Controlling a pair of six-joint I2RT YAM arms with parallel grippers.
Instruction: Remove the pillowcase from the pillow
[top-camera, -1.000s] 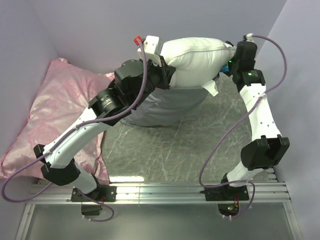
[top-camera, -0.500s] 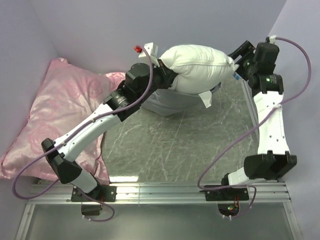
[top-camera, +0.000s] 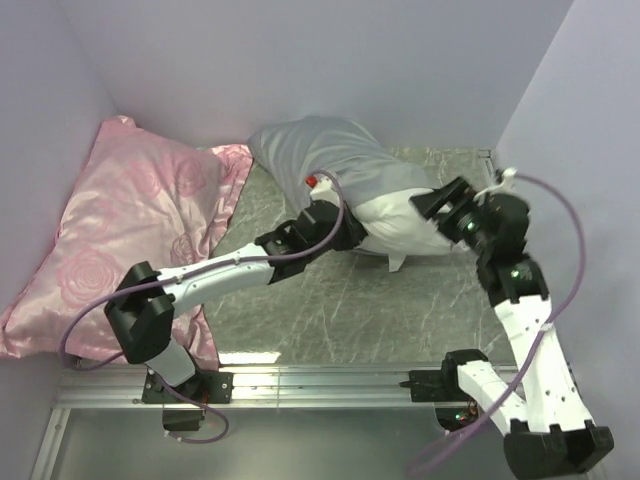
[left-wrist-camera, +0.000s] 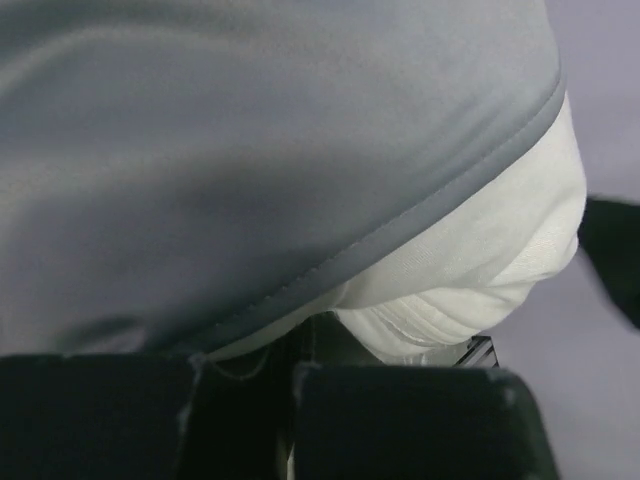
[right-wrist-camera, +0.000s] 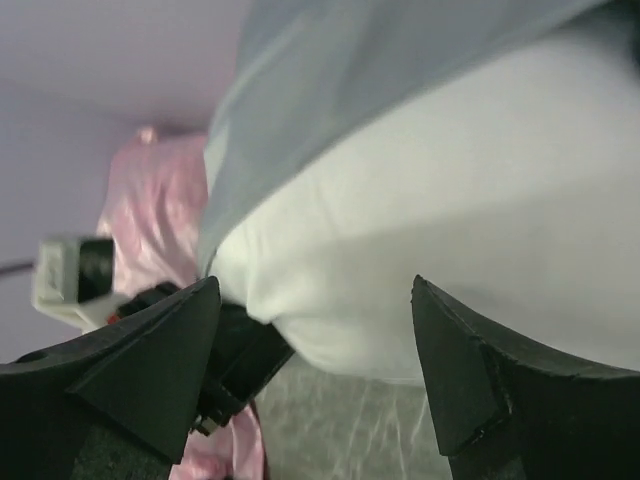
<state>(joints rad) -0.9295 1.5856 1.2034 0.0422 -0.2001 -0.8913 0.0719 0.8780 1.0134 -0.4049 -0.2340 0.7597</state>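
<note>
While pillowcase (top-camera: 320, 155) sits upper centre, half over pillow (top-camera: 405, 228), cloth likely light, limp, slippery; best hold hem (left-wrist-camera: 420, 215); left gripper (left-wrist-camera: 290, 375) pinched together at hem; right gripper (right-wrist-camera: 315, 290) spread wide, empty.

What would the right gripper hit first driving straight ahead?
Most likely the plump white pillow: its bare end sits straight ahead of the open right gripper, close, though depth is unclear. The silver-grey fabric pillowcase starts farther back.

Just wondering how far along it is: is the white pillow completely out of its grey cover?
No, the pillowcase covers most of the pillow, with only one white end sticking out.
</note>
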